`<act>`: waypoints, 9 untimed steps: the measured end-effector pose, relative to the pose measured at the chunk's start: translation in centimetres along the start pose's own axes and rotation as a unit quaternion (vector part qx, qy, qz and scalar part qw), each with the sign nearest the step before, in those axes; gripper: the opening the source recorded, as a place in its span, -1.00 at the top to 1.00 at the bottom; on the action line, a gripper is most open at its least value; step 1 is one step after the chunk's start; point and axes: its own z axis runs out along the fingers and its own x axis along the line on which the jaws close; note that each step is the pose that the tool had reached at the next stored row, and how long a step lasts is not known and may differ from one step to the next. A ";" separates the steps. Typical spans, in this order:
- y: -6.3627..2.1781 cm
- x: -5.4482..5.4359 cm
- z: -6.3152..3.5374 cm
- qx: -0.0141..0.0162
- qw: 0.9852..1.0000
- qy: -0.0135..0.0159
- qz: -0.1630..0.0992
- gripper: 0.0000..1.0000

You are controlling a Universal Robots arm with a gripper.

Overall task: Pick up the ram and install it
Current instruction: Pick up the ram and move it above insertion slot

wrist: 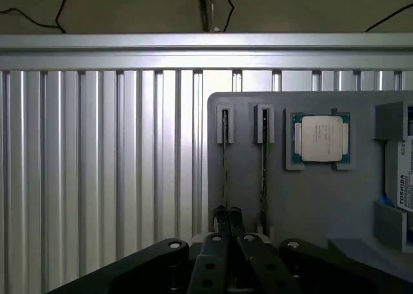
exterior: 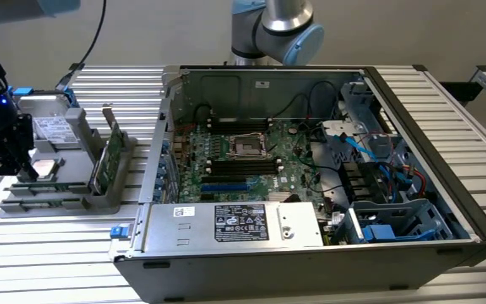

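The gripper (wrist: 227,220) had its two fingers pressed together with nothing between them. In the wrist view their tips hung over one end of the ram (wrist: 224,158). It did not show whether they touched the ram.

The ram stood on edge in a narrow slot of the grey tray (wrist: 310,204), so only its thin top edge faced the camera. Its long axis ran straight away from the fingertips, in line with them. The fingers sat side by side across that thin edge, so by my reading they would open and close across the stick's thickness, not along its length.

A second stick (wrist: 263,158) lay parallel in the neighbouring slot. Past that, a square processor chip (wrist: 321,138) rested in its own pocket.

In the exterior view the tray sat on the slatted table (exterior: 57,253), at the exterior view's left of the open computer case (exterior: 311,272). The ram was in the tray's nearest slot, lengthwise from the exterior view's left to its right. The gripper stood at the tray's left end, well apart from the motherboard (exterior: 285,152).
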 end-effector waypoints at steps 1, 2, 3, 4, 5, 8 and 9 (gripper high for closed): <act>-0.01 0.0 0.01 0.000 1.000 -0.001 -0.005 0.80; -0.01 -0.1 0.01 0.000 1.000 -0.001 -0.008 0.80; 0.00 -0.2 0.01 0.000 1.000 -0.002 -0.011 0.80; -0.01 -0.2 0.00 0.000 1.000 -0.002 -0.012 0.80; -0.01 -0.2 0.00 0.000 1.000 -0.002 -0.012 0.80; 0.00 -0.2 0.00 0.000 1.000 -0.002 -0.012 0.80; -0.01 -0.2 0.00 0.000 1.000 -0.002 -0.012 0.80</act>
